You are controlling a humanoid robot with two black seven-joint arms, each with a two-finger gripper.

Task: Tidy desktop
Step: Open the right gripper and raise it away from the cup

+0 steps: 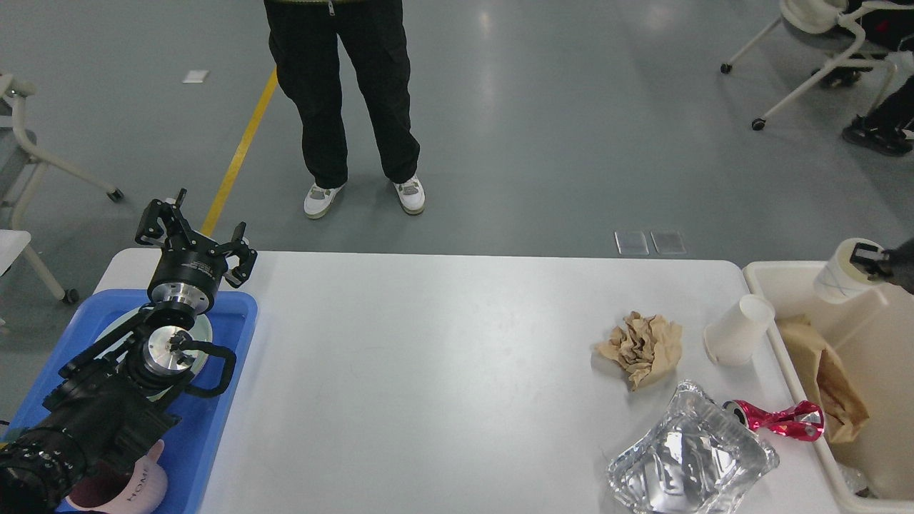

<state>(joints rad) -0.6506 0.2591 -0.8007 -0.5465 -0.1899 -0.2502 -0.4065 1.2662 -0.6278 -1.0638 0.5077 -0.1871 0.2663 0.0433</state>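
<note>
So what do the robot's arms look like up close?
The left arm is chunky and black, with shiny silver rings at its joints and a looping black cable beside one ring. Its left gripper has black, skeleton-like fingers on a round black drum with tiny white lettering. Only a dark tip of the right gripper shows at the picture's edge.
</note>
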